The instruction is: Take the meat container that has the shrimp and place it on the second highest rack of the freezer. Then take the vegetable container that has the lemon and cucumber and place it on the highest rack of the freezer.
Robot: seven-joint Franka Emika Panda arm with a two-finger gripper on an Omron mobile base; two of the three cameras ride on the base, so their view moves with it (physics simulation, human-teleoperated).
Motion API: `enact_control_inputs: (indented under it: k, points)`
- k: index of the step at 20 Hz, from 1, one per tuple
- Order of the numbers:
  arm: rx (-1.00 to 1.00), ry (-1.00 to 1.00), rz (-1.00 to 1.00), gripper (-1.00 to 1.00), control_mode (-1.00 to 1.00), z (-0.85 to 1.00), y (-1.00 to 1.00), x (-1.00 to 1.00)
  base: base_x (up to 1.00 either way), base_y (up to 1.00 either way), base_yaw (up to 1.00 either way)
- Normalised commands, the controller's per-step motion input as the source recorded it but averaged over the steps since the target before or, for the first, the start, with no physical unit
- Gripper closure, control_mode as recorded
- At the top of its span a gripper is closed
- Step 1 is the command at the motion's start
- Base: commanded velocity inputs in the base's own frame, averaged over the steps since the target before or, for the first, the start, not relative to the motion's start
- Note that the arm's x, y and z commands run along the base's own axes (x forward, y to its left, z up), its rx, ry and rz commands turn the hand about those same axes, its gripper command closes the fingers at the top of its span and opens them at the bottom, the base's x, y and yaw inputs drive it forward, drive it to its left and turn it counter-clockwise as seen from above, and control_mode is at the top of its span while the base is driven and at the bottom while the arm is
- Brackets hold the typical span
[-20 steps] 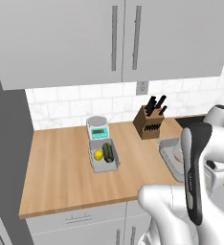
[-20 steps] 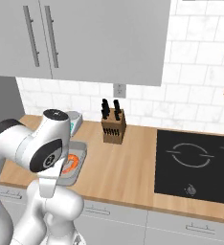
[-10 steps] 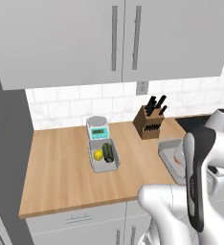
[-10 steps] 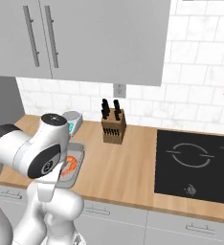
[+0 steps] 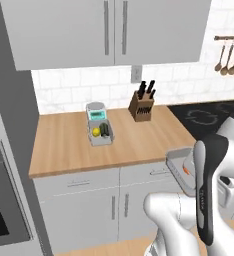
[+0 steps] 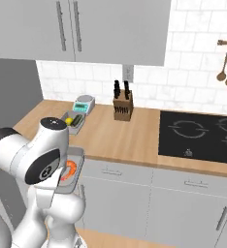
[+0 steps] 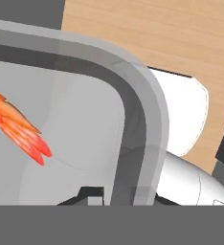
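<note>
Shrimp tray lifted clear of the counter
The gripper [image 7: 128,203] is pinched nearly closed on the translucent grey meat container's [image 6: 72,170] rim; keep it level so the orange-pink shrimp [image 7: 16,125], at nine o'clock, stays put.

The lemon [image 5: 95,132] lies left of the cucumber [image 5: 104,130] in one container [image 5: 100,139].

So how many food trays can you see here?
2. The shrimp tray is held off the counter's front edge at the arm; the lemon and cucumber tray sits on the counter before the scale.
</note>
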Motion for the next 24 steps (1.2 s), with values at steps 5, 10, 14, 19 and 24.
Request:
enact_control_inputs:
  k: [5,10,14,19,24]
  points:
    - [0.00,0.00,0.00,1.00,1.00,0.00,0.00,0.00,-0.71,0.00,0.00]
    - [0.00,0.00,0.00,1.00,1.00,0.00,0.00,0.00,-0.50,0.00,0.00]
    - [0.00,0.00,0.00,1.00,1.00,0.00,0.00,0.00,-0.03,0.11,0.18]
    - [0.00,0.00,0.00,1.00,1.00,0.00,0.00,0.00,-0.04,0.04,0.45]
    - [0.00,0.00,0.00,1.00,1.00,0.00,0.00,0.00,0.00,0.16,0.60]
